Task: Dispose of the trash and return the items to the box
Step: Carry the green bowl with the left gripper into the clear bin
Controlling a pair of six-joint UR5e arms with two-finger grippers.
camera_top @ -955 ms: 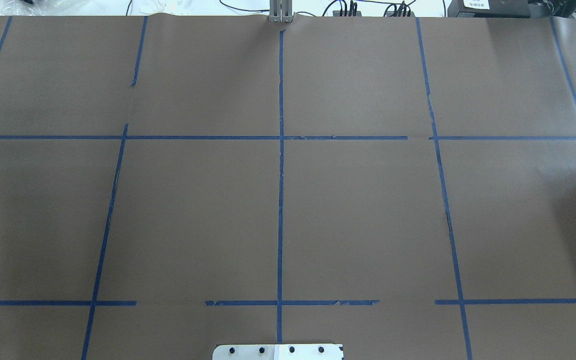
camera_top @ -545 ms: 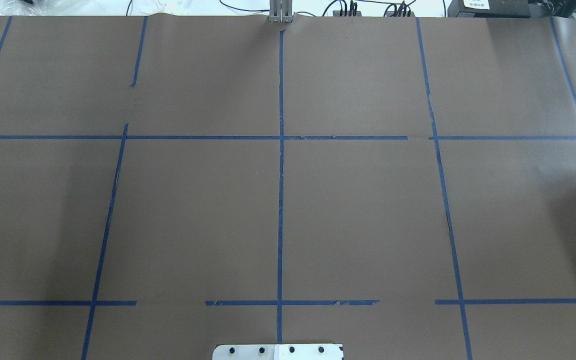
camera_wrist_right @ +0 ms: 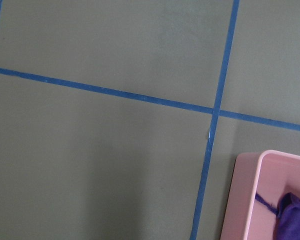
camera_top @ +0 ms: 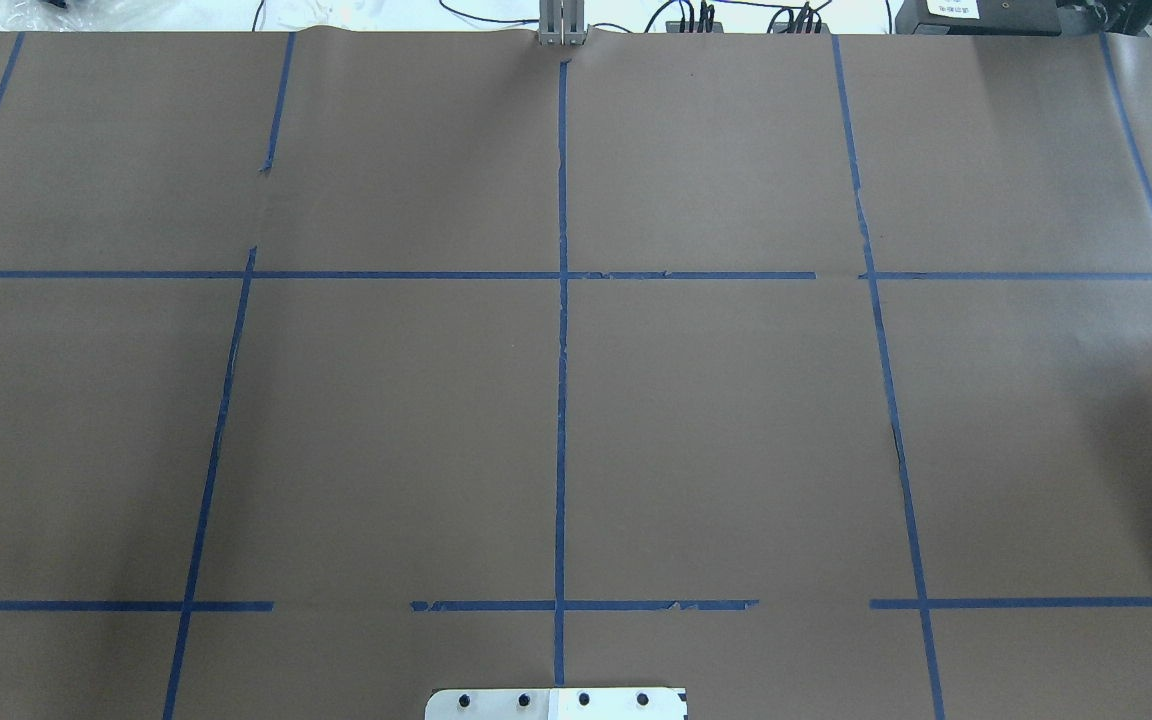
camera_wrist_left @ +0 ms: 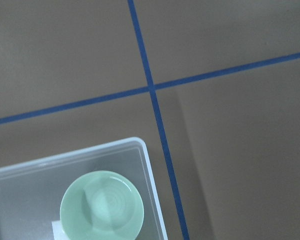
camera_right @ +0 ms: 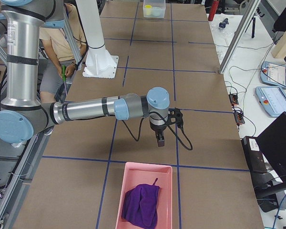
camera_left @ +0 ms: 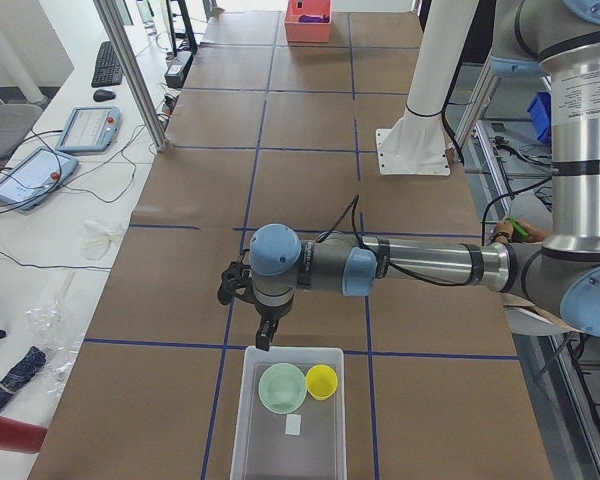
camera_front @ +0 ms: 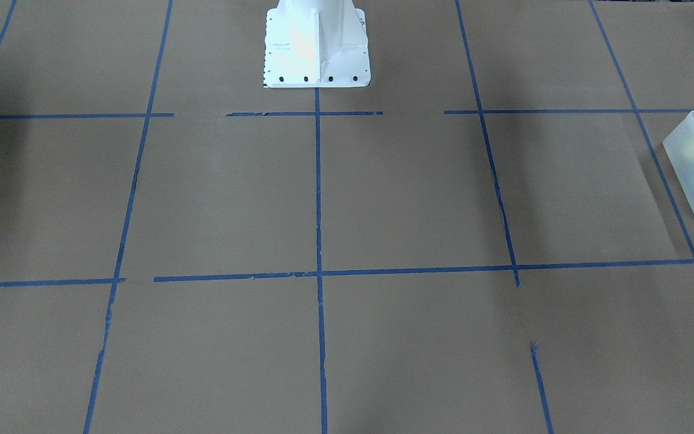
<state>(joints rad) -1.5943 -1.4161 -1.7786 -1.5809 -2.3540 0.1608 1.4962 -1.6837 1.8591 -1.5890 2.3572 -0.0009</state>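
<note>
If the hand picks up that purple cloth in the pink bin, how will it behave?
Probably floppy: the purple cloth lies crumpled in folds in the pink bin, so it would likely drape from a pinch. It looks light. A loose thread trails off, so it might snag.

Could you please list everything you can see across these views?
box: one, frosted white, at the table's end on the robot's left
bowl: one, mint green, inside the box
cup: one, pale yellow, inside the box, beside the bowl
pink bin: one, at the table's end on the robot's right
cloth: one, purple, in the pink bin
table: one, covered in brown paper
tape: blue, in grid lines on the paper
robot base: one, white, at the table's edge
person: one, orange shirt, seated behind the base
left end effector: one, dark, above the table near the box
right end effector: one, dark, above the table near the pink bin
</note>
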